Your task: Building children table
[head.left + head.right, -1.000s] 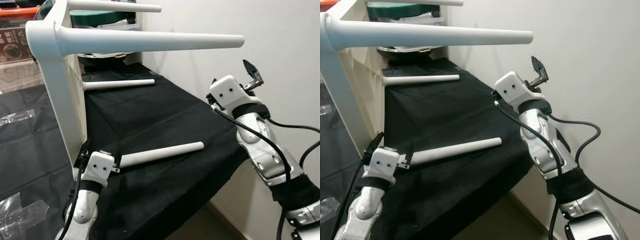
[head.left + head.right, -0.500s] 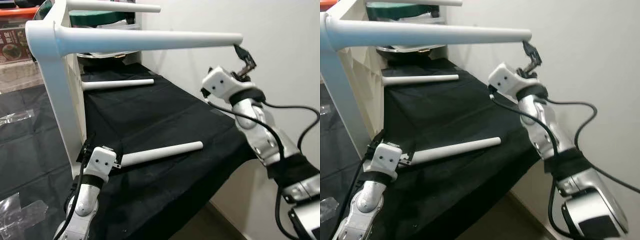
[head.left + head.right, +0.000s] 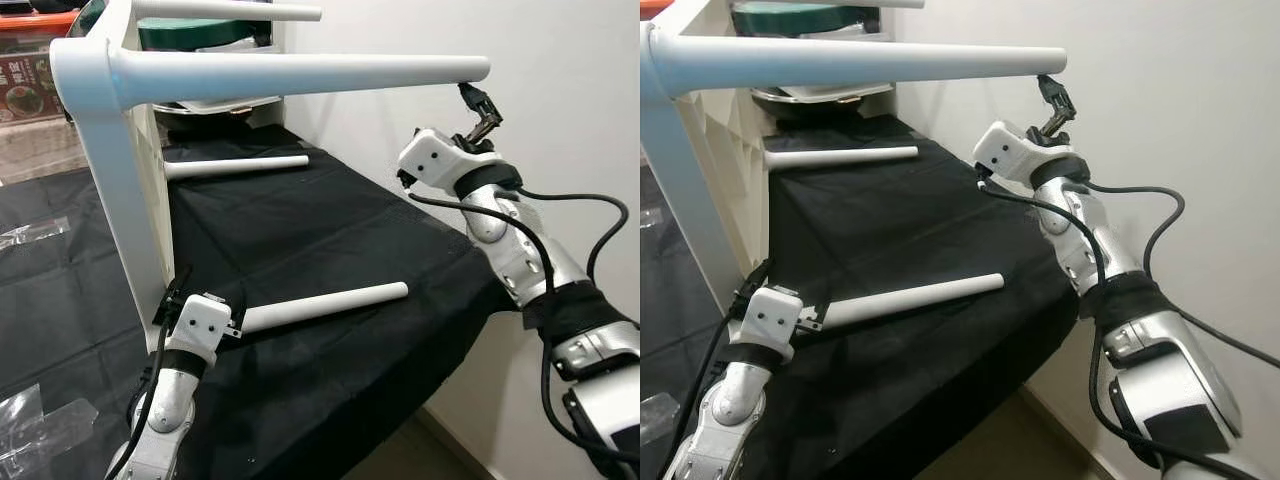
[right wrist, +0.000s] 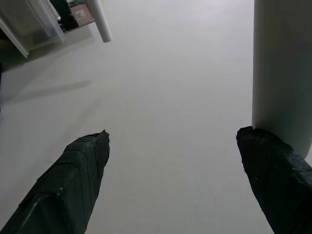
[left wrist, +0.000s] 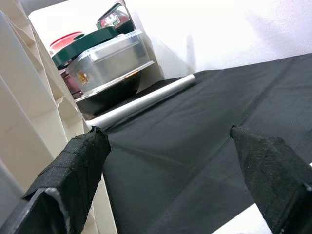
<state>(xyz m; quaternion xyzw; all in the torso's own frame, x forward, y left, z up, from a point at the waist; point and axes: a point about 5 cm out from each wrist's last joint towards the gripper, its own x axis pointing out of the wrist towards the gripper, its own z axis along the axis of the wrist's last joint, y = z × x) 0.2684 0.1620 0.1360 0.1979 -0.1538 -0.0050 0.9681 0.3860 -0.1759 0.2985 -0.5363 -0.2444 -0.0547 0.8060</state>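
Reaching up, your right gripper has swung from open air to the tip of the smooth white round table leg of the tipped white plastic children's table.

Right wrist: spread fingers, one pad touching the leg.

Left wrist: your left gripper spread over matte black cloth.

The right arm is raised, its right gripper pointed upward with fingers spread apart. The left arm is held low, its left gripper likewise spread wide.
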